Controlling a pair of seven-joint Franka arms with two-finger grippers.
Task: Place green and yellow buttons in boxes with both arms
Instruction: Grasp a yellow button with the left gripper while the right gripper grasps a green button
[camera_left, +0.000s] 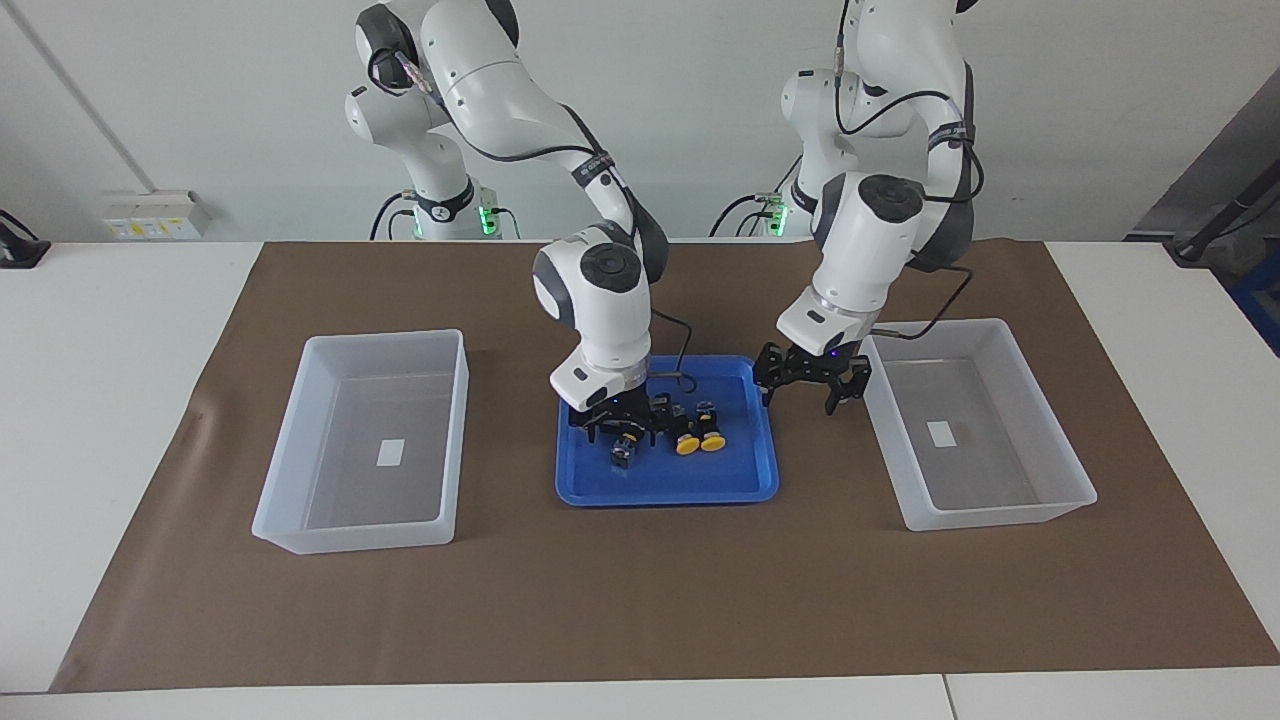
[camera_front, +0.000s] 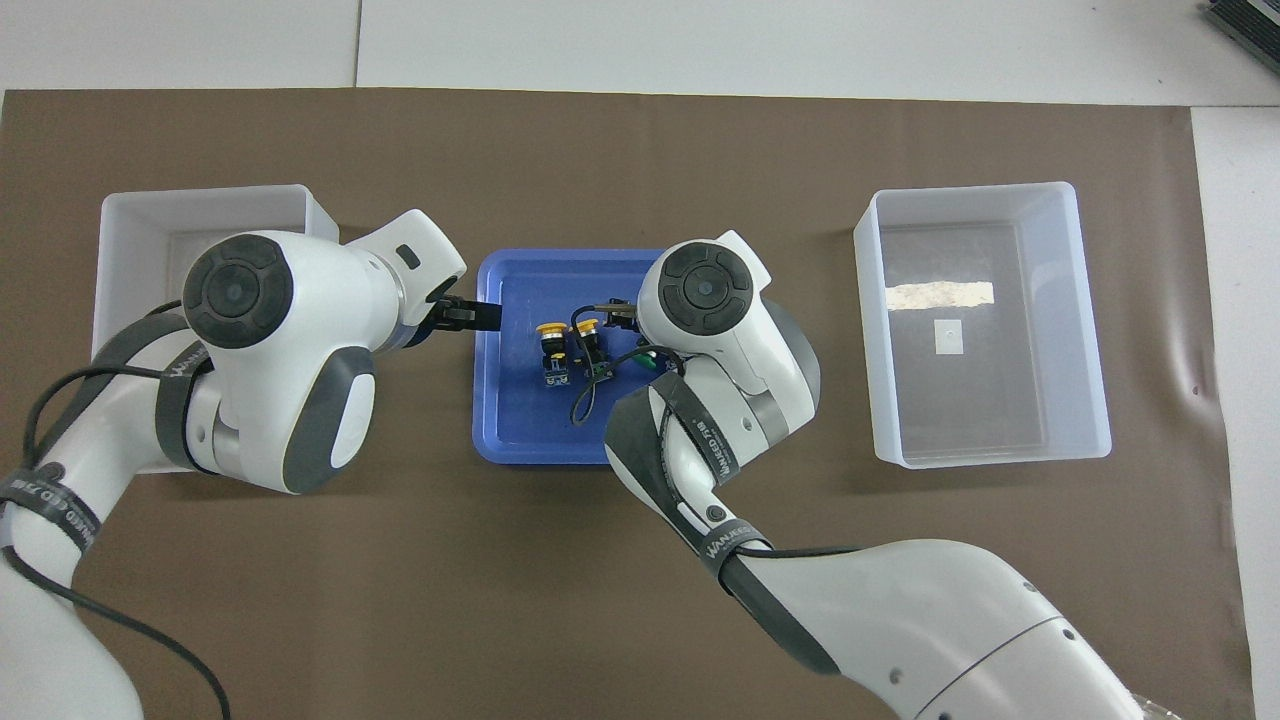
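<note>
Lowering right gripper (camera_left: 622, 430) onto green buttons (camera_left: 625, 448), finger gap wide | left gripper (camera_left: 810, 385) wide over blue tray (camera_left: 740, 490) rim | risk: my crowded buttons get nudged, grasp slips

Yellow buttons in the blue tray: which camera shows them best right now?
The facing view: both yellow buttons lie unobstructed in the blue tray, caps toward the camera. The overhead view also shows the yellow buttons, but the right arm crowds them.

White glossy arms (camera_left: 610, 300) with dark grey joint caps, black cables, black lettered wrist bands and black two-finger grippers (camera_left: 812, 378).
</note>
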